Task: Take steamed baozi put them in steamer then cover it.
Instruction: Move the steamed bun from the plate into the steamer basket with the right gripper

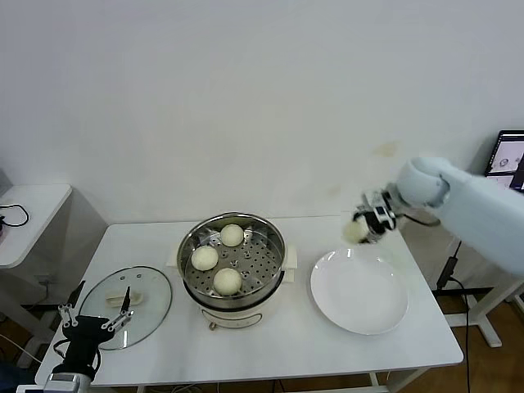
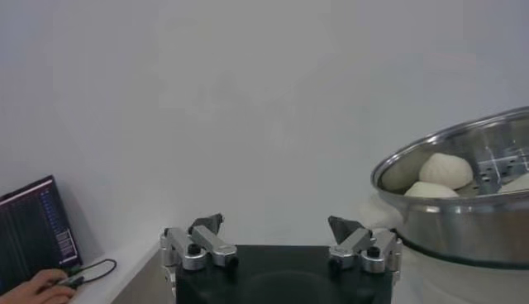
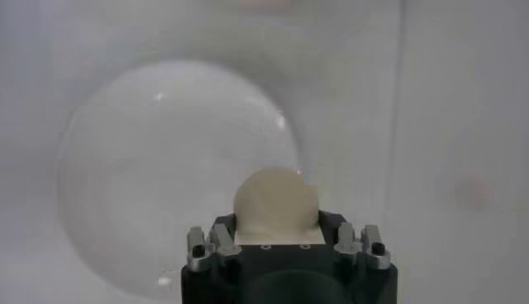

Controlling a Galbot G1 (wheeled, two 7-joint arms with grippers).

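Three buns sit in the steamer; the right gripper pinches a fourth bun above the plate, clearest from its wrist. Left gripper hangs wide open by the lid.

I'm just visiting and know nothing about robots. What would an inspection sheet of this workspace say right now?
Surface: white table, mostly bare.
Job's things: steamer at the centre with three baozi inside; fourth baozi held above the far edge of the white plate; glass cover lying flat to the steamer's left.
Clutter: nothing seen.
Grippers: right tool shut on the fourth baozi; left tool open, idle at the near left corner by the cover.
Cables: black cable on the side table at left.
Surroundings: plain white wall; screen at far right.
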